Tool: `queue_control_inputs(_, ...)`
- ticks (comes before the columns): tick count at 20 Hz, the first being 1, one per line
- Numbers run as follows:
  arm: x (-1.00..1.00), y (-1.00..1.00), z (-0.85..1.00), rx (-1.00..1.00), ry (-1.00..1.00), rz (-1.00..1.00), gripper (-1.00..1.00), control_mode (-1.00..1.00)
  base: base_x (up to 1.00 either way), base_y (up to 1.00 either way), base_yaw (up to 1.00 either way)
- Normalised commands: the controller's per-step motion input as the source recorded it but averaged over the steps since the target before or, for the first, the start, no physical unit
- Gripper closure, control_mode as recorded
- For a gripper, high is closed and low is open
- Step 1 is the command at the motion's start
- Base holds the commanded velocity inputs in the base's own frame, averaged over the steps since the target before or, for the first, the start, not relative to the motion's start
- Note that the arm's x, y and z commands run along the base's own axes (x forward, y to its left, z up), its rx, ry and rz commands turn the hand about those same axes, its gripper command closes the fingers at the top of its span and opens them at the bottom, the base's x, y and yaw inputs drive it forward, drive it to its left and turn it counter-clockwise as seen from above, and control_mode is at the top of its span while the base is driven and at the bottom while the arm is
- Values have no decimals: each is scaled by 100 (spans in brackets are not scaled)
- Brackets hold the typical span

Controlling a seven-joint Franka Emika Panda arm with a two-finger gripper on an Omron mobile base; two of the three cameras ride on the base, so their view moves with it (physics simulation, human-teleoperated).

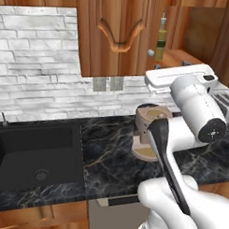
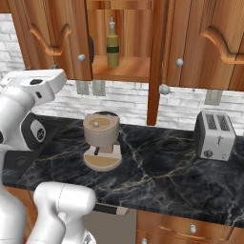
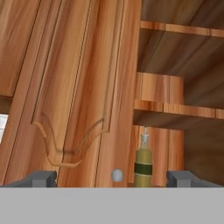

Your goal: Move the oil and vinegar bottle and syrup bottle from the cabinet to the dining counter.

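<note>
Tall, slim glass oil and vinegar bottle (image 2: 112,44), yellow-green liquid, dark band, narrow neck: upright on the lower shelf (image 2: 121,69) of the open reddish-brown wooden wall cabinet (image 2: 200,43), near the shelf's left end in the right base view. In the hand view the bottle (image 3: 143,164) stands just right of a carved cabinet door (image 3: 74,96) with a small round silver knob (image 3: 117,175); in the left base view the bottle (image 1: 160,41) shows past that door's edge.

Two-finger tool (image 3: 112,178): released, jaws spread wide, grasping nothing; dark fingertips (image 3: 42,178) flank the knob and bottle base in the hand view, well short of the bottle.

Black marble counter (image 2: 162,164) with pale gold veins, below the cabinet: carries a tan round coffee machine (image 2: 101,140) and a silver two-slot toaster (image 2: 215,136), well apart.

Black sink basin (image 1: 37,158): set in the counter at left in the left base view.

Whitish brick backsplash (image 1: 38,62): behind sink and counter.
</note>
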Motion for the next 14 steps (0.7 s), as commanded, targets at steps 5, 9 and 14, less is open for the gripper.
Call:
queue_control_inputs(5,21,0,19,-1,15,-2,-100,-100,0,0,0)
queue_control_inputs(9,15,-4,0,-1,10,0,-100,-100,0,0,0)
queue_control_inputs(14,7,-16,-16,0,1,0,-100,-100,0,0,0)
